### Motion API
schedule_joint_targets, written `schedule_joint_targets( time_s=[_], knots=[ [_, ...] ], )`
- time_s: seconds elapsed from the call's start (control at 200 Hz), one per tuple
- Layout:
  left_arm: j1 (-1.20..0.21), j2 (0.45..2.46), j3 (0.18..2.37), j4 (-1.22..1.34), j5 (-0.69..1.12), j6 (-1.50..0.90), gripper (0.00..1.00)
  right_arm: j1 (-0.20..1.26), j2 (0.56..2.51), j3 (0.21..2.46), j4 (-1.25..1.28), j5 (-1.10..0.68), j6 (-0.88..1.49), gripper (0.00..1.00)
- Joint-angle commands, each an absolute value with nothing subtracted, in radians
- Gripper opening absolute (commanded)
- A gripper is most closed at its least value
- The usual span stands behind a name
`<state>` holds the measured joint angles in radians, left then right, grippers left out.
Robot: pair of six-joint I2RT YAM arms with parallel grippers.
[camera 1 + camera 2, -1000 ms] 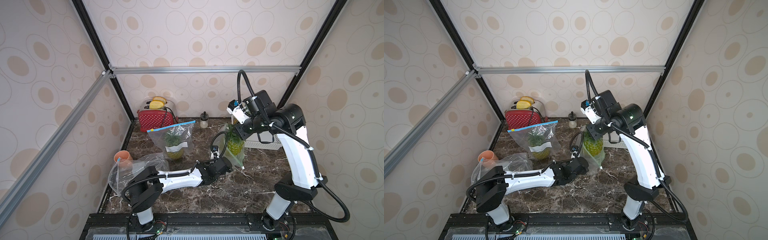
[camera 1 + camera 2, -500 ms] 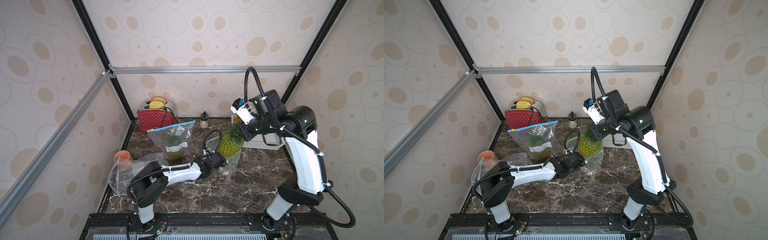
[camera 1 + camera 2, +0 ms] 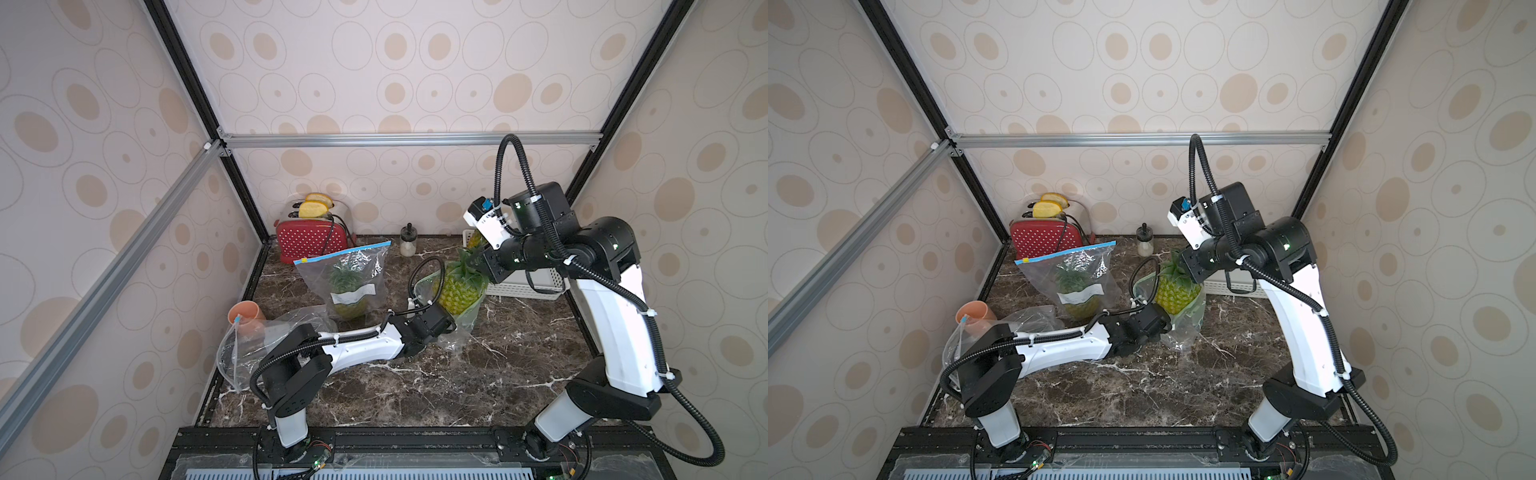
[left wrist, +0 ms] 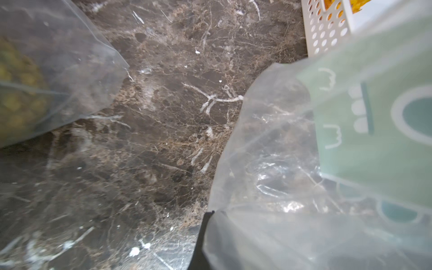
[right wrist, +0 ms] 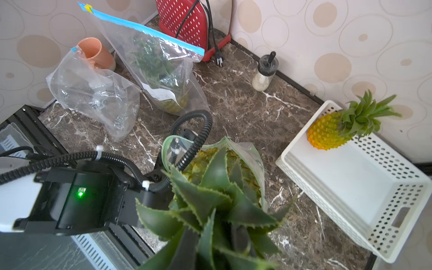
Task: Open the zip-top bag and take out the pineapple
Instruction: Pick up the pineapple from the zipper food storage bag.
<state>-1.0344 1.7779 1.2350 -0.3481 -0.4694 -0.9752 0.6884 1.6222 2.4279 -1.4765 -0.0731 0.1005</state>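
I am standing at the robot's side of the marble surface (image 3: 415, 386), with the back wall at twelve o'clock. The zip-top bag (image 3: 465, 332) with green print is standing near the middle, a little toward one o'clock, and its mouth is already gaping open. The right fingers (image 5: 184, 252) are grasping the pineapple (image 3: 459, 291) by its leafy crown from above. In both top views the yellow body is showing above the rim of the bag, while its lower part seems to be sitting inside the plastic. The left fingers (image 4: 201, 236) are clenched on the wall of the bag, low on its seven o'clock side, and they are holding it down near the surface. So I am judging that the opening is done and the taking out is about half done. What is left is to lift the fruit fully clear of the rim and to put it down somewhere. The white basket (image 5: 397, 210) at two o'clock, where another pineapple (image 5: 327, 133) is lying, looks like a possible place, but this is only my guess. A sealed bag (image 3: 345, 270) with a blue zip and a fruit inside is standing at eleven o'clock, and an empty bag (image 5: 88, 88) is lying at nine o'clock beside an orange cup (image 3: 245, 316).
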Motion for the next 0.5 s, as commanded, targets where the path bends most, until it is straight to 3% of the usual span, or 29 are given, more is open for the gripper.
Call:
schedule_joint_targets(
  time_s=[0.0,0.496],
  knots=[
    [-1.062,1.79,1.331,-0.468,-0.562,-0.945,0.0,0.685,1.619,2.426,-1.309,-0.154,0.129,0.0],
    [-1.082,1.884,1.51,-0.797,-0.697,-0.959,0.0,0.693,1.552,2.402,-1.224,-0.211,0.139,0.0]
  ],
)
